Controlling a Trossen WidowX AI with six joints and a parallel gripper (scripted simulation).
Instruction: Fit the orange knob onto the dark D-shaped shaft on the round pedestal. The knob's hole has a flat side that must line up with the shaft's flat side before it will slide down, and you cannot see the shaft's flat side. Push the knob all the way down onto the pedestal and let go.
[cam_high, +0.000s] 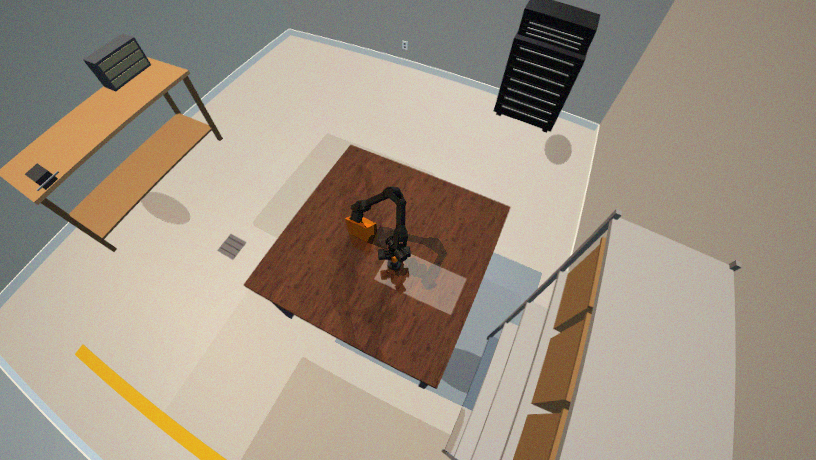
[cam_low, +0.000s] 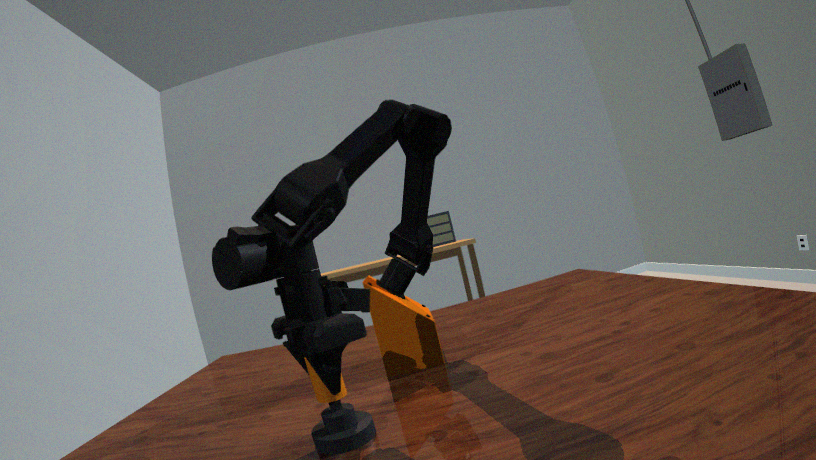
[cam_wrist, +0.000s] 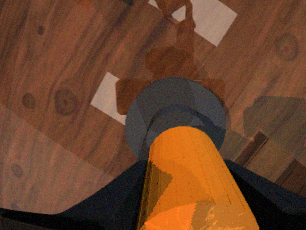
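The orange knob is upright between the fingers of my gripper, which is shut on it. The stepped dark round pedestal stands on the table directly below. In the exterior view a short length of the dark shaft shows between the knob's lower end and the pedestal's upper step, so the knob is not seated on the pedestal. The shaft's top is hidden by the knob, and its flat side cannot be seen. Whether the shaft's tip is inside the hole cannot be told.
The arm's orange base block stands on the brown wooden table, behind the pedestal in the exterior view. Pale reflections and the arm's shadow lie on the tabletop. A workbench, a black cabinet and shelving stand away from the table.
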